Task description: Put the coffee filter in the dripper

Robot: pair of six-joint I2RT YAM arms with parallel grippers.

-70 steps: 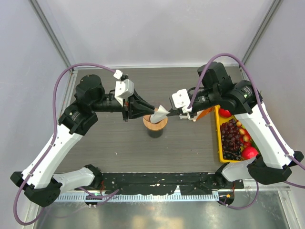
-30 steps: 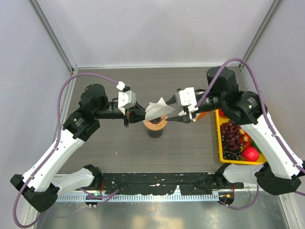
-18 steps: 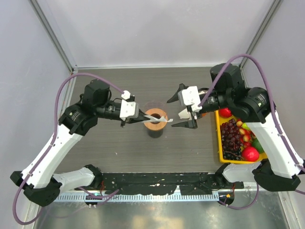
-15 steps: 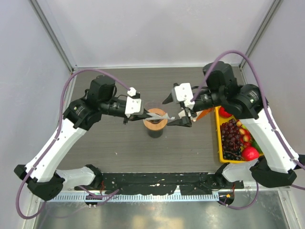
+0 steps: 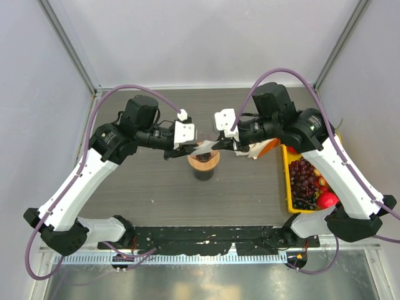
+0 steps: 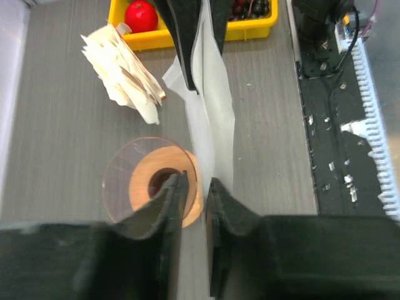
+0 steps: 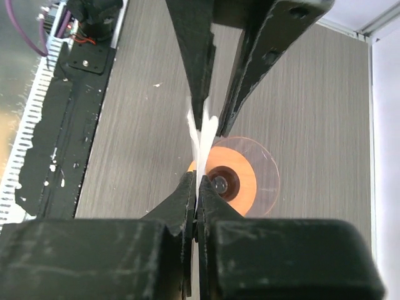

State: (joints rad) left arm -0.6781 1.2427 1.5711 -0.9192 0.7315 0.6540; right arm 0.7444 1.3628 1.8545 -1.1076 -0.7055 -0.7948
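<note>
Right claw (image 7: pixel 197 187) pressed together on coffee filter (image 6: pixel 211 119). Left claw (image 6: pixel 195 187) narrowly parted round the other end, grip unclear. Filter is stretched flat between them just over dripper (image 6: pixel 142 192), mid-tabletop (image 5: pixel 156 187), not in it. Risk: let go unopened, it drapes across the top or slides off. Opposed pulls could tear the paper.

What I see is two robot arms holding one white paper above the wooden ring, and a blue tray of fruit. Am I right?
Not quite. The tray is yellow, not blue; the top view shows it. The rest stands: both pairs of jaws hold the coffee filter above the dripper.
</note>
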